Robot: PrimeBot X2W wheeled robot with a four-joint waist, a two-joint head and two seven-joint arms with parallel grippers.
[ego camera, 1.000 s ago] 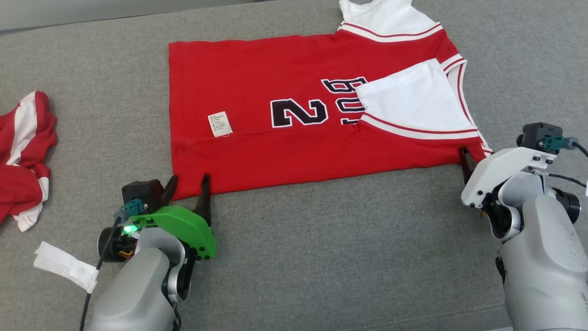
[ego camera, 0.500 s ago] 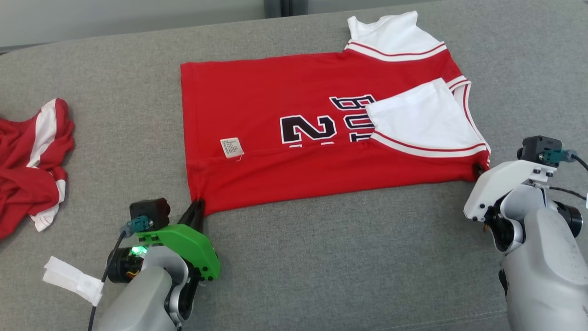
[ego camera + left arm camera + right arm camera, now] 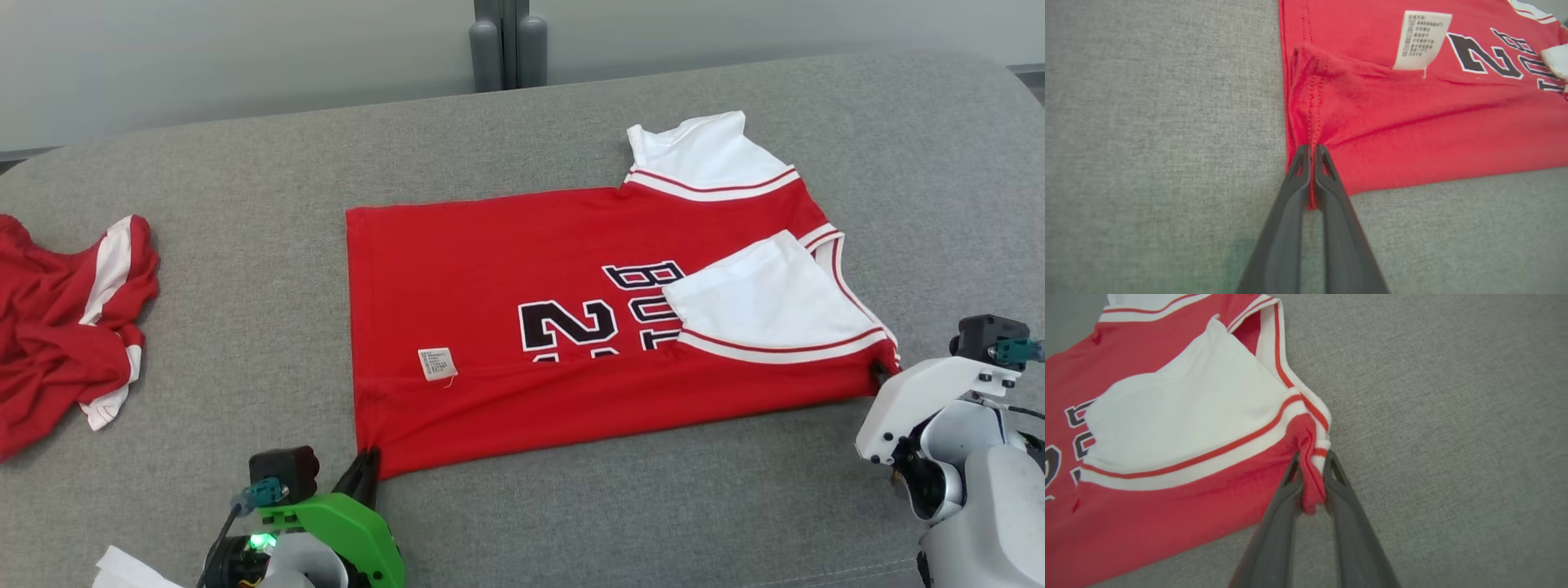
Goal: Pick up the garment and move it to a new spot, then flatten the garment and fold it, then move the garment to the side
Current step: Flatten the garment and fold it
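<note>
I see the jersey [image 3: 571, 327] flat on the grey bench [image 3: 245, 245], long axis crosswise, its body lying beyond both grips. Left pincer [image 3: 1312, 153] is clenched on the hem corner below-left of the care label [image 3: 438, 364]. Right pincer [image 3: 1312, 457] grips the shoulder corner far right of it. The wrist views show the pinched cloth, and the head view shows the whole span.

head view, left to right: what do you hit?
crumpled red-and-white garment → left gripper, shut on the jersey at its near-left corner → care label → white sleeve → right gripper, pinching the near-right corner
</note>
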